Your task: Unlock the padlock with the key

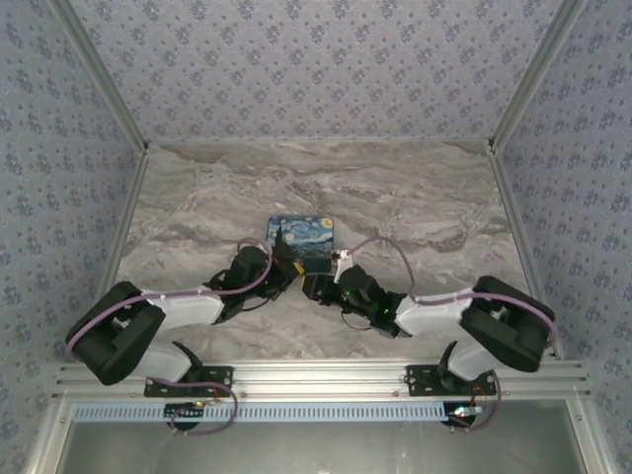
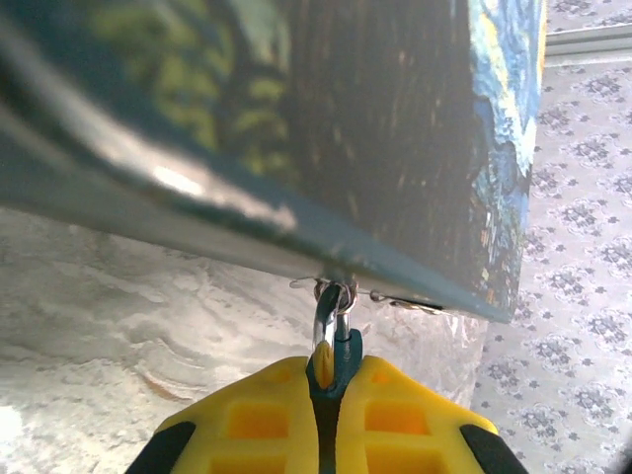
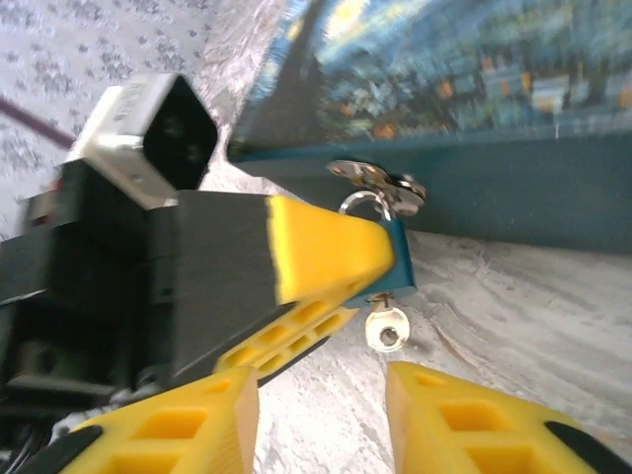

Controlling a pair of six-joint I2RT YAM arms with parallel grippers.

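Note:
A small padlock (image 3: 400, 265) with a teal body and a silver shackle (image 2: 326, 314) hangs from the hasp on the front of the blue painted box (image 1: 302, 237). My left gripper (image 2: 331, 380) is shut on the padlock's body, and its yellow fingers (image 3: 326, 259) show from the side in the right wrist view. The silver key (image 3: 383, 329) sticks out of the bottom of the padlock, with its round head hanging free. Just below the key, my right gripper (image 3: 321, 405) is open, one finger on each side and neither touching it.
The box stands mid-table on the marble-patterned top (image 1: 415, 197). Both arms meet at its near side (image 1: 296, 281). Patterned walls close in the left, right and back. An aluminium rail (image 1: 316, 375) runs along the near edge.

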